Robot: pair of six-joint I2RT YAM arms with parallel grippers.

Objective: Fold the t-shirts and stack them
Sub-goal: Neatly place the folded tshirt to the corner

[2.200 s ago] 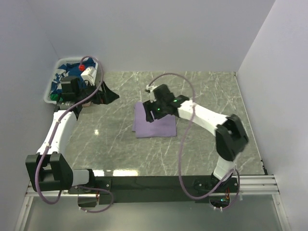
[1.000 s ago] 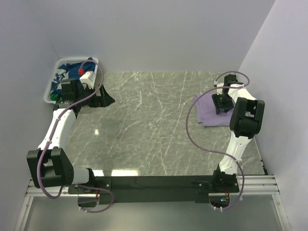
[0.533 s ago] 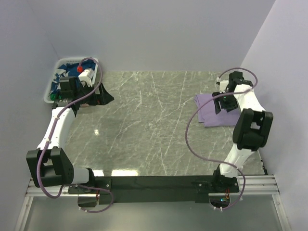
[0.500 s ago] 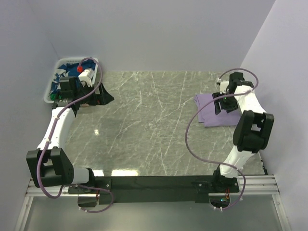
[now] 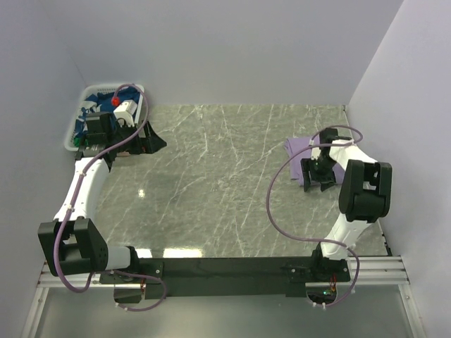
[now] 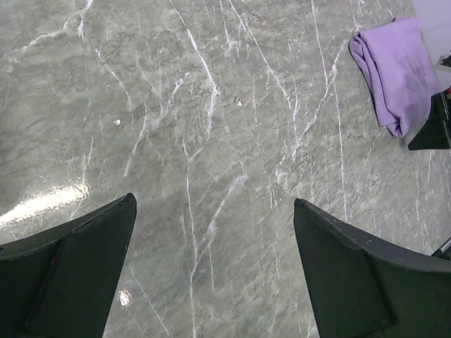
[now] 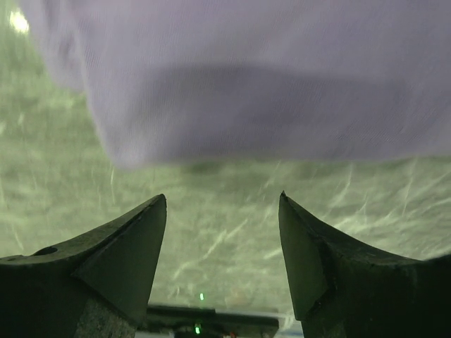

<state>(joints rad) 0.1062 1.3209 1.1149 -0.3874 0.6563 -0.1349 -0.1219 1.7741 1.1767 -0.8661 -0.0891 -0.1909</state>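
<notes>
i had left the folded lavender t-shirt (image 5: pixel 299 148) at the right edge of the table (image 5: pixel 211 176) and drawn my right pincer (image 7: pixel 222 201) back, open and empty, so that shirt looked done.

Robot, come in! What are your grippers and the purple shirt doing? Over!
Left gripper open, empty, beside basket. Right gripper open, just off purple shirt. Shirt folded, on table's right side. Nothing in the way.
</notes>
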